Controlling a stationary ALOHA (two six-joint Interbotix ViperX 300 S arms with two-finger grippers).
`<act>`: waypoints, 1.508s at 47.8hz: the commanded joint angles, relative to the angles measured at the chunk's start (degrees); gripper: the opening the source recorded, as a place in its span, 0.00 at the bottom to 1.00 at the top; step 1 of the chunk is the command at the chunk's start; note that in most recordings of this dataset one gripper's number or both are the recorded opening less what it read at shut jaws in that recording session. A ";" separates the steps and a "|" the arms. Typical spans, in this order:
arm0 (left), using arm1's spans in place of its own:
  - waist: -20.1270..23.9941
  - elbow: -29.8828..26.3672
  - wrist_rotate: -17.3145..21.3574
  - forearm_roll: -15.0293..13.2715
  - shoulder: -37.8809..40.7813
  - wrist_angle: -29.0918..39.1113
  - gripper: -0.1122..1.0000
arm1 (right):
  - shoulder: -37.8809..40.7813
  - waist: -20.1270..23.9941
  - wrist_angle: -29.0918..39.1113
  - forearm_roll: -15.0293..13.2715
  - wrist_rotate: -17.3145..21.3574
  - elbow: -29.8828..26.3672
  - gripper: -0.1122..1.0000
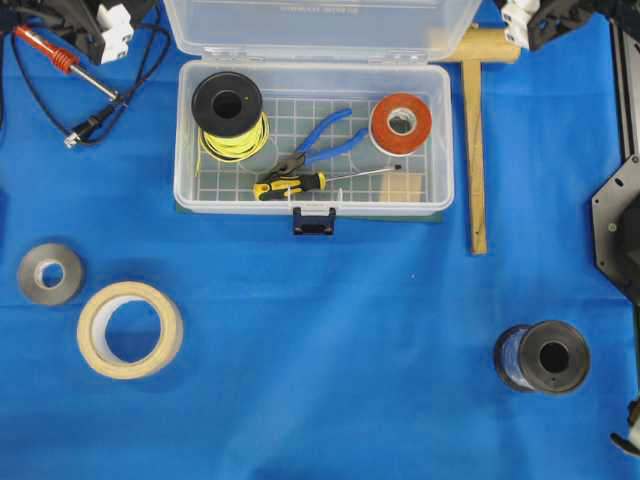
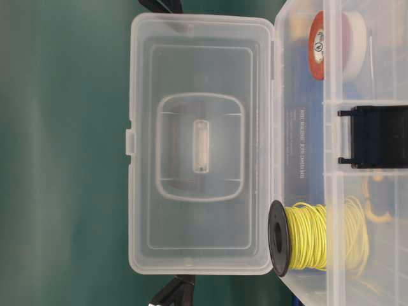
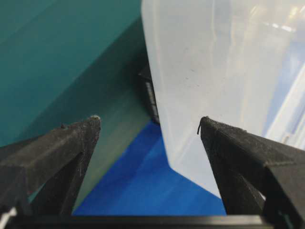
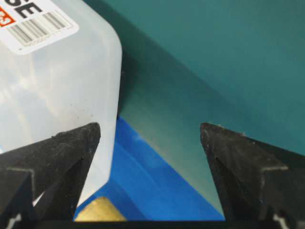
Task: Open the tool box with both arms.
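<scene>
Nearest the viewer on the blue-covered worktop [image 1: 330,400] lie a masking tape roll [image 1: 130,329], a grey ring [image 1: 50,273] and a dark spool [image 1: 542,356]. Mid-field sits the tool box [image 1: 312,135], its black latch [image 1: 313,220] released and its lid [image 2: 201,143] standing upright, exposing yellow wire [image 1: 232,125], pliers [image 1: 322,141], a screwdriver [image 1: 290,183] and orange tape [image 1: 400,123]. Behind the lid, the left claw [image 3: 150,126] and right claw [image 4: 150,131] both gape apart, gripping nothing, each beside a lid corner. Opening appears complete; the next move likely calls for backing both arms clear without knocking the lid. Beyond stands a teal backdrop [image 2: 64,153].
</scene>
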 commanded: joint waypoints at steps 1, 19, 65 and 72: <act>0.00 -1.76 0.09 0.26 0.26 -0.35 0.92 | 1.85 0.44 -0.26 -0.09 -0.18 -2.11 0.88; 1.67 -1.49 0.18 0.26 0.97 -0.09 0.92 | 5.19 -0.09 0.26 -0.09 -0.18 -4.04 0.88; 5.27 8.44 -1.05 0.26 -12.48 3.96 0.92 | -14.33 -5.54 9.40 -0.09 0.00 5.45 0.88; 2.81 8.61 -2.81 0.26 -12.83 5.36 0.92 | -13.80 -3.16 9.49 0.97 0.62 5.45 0.88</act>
